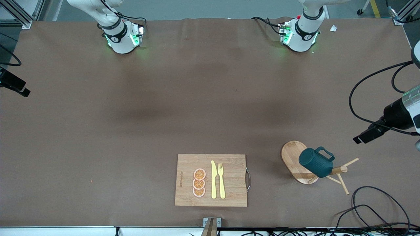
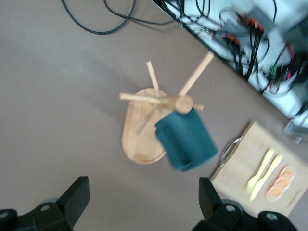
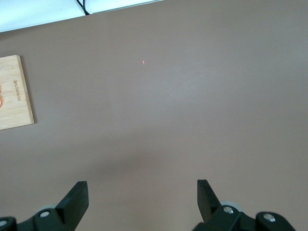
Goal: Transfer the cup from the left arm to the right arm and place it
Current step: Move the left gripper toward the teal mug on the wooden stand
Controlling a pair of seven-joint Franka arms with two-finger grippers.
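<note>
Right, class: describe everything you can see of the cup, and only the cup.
The cup is a small dark teal mug with a ribbed wall and a loop handle that points up and away from the front camera. It hangs tilted on a peg of the wooden mug tree, over the tree's oval base, beside the cutting board, toward the left arm's end of the table. Its inside is hidden. No gripper touches it; the left gripper is open above it.

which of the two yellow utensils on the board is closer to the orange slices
The knife: it lies directly beside the orange slices, while the fork lies beside the knife, toward the board's metal handle.
</note>
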